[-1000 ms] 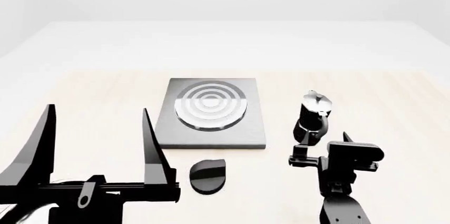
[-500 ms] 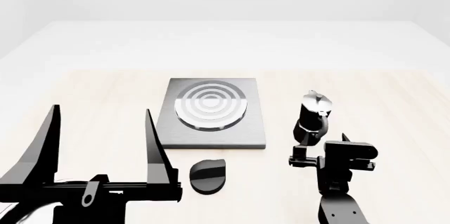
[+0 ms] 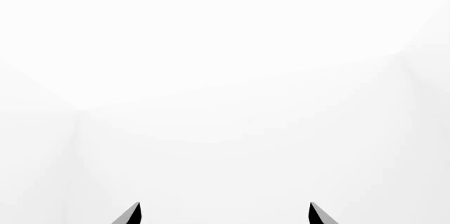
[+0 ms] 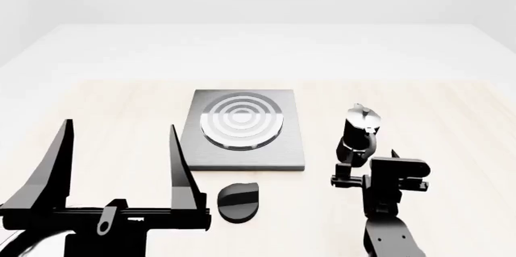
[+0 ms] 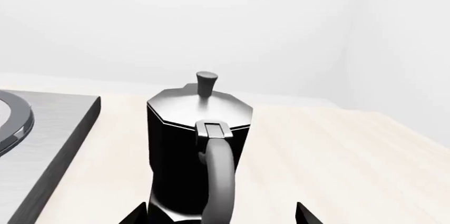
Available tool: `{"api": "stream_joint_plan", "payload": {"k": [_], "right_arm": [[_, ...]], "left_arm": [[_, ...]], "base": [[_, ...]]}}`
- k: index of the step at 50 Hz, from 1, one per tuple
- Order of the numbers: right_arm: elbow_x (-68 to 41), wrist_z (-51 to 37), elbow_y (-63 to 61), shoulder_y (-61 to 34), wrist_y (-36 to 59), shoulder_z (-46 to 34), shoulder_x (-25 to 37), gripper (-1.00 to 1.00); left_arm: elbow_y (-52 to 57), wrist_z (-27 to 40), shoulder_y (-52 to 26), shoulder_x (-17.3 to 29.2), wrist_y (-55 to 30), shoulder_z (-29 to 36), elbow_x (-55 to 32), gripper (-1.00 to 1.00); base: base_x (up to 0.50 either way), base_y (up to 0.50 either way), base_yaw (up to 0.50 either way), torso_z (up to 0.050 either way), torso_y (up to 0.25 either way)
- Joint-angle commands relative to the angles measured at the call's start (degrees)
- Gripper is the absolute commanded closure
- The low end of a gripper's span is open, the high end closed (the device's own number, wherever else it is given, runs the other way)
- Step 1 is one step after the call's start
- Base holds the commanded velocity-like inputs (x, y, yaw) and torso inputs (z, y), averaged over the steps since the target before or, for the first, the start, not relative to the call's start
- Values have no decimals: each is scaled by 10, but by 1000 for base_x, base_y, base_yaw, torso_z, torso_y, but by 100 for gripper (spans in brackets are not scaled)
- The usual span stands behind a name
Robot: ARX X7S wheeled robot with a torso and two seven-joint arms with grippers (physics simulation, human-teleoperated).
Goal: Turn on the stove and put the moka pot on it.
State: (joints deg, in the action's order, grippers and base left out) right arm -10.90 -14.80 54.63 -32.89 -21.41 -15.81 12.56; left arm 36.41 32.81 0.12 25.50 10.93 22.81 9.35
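Moka pot handle sits between the right gripper's spread fingers.

A flat square grey metal stove plate lies on the pale wooden table, its raised burner of silver concentric rings set toward the far side. Its small round black knob lies apart, just beside the plate's near edge. A small black faceted moka pot with a shiny silver lid stands upright, right of the plate, its side handle facing the right gripper's fingertips, between them.
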Motion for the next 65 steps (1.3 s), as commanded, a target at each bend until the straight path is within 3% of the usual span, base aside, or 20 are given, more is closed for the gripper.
{"api": "stream_joint_plan", "payload": {"k": [1, 26, 27, 32, 36, 43, 45, 48, 51, 56, 58, 59, 65], "right_arm": [[-1, 2, 14, -11, -1, -1, -3, -100], [3, 10, 86, -33, -46, -4, -13, -100], [5, 6, 78, -29, -47, -5, -11, 100], [6, 6, 82, -26, -71, -5, -12, 100], [8, 4, 25, -12, -35, -10, -3, 100], [16, 7, 75, -28, -74, -15, -12, 100], [16, 1, 3, -18, -17, -19, -1, 100], [26, 1, 24, -37, -26, -26, -6, 100], [27, -7, -59, -35, 39, -28, 7, 100], [15, 1, -68, -66, 42, -20, 10, 100], [14, 10, -20, -82, -10, -17, 2, 100], [12, 8, -58, -87, 27, -18, 9, 100], [19, 11, -46, -118, 25, -22, 6, 100]], "left_arm": [[-1, -1, -3, 0, -1, 2, -3, -100], [-4, 1, -5, 1, 1, 6, -6, -100], [-5, 1, -6, 1, 2, 6, -7, -100], [-5, 1, -7, 1, 1, 6, -8, -100], [-7, 2, -5, 2, 5, 7, -8, -100], [-7, 2, -6, 2, 4, 8, -9, -100], [-10, 2, -9, 1, 4, 9, -10, -100], [-12, 1, -10, 1, 5, 10, -11, -100], [-10, 1, -11, 2, 3, 10, -12, -100], [-4, 2, -9, 4, 0, 8, -13, -100], [-5, 2, -9, 4, 1, 7, -14, -100], [-5, 2, -10, 4, 1, 7, -15, -100], [-3, 0, -14, 3, -6, 10, -16, -100]], "base": [[0, 0, 0, 0, 0], [0, 0, 0, 0, 0], [0, 0, 0, 0, 0], [0, 0, 0, 0, 0], [0, 0, 0, 0, 0], [0, 0, 0, 0, 0], [0, 0, 0, 0, 5], [0, 0, -1, 0, 0], [0, 0, 0, 0, 0], [0, 0, 0, 0, 2], [0, 0, 0, 0, 0], [0, 0, 0, 0, 0], [0, 0, 0, 0, 2]]}}
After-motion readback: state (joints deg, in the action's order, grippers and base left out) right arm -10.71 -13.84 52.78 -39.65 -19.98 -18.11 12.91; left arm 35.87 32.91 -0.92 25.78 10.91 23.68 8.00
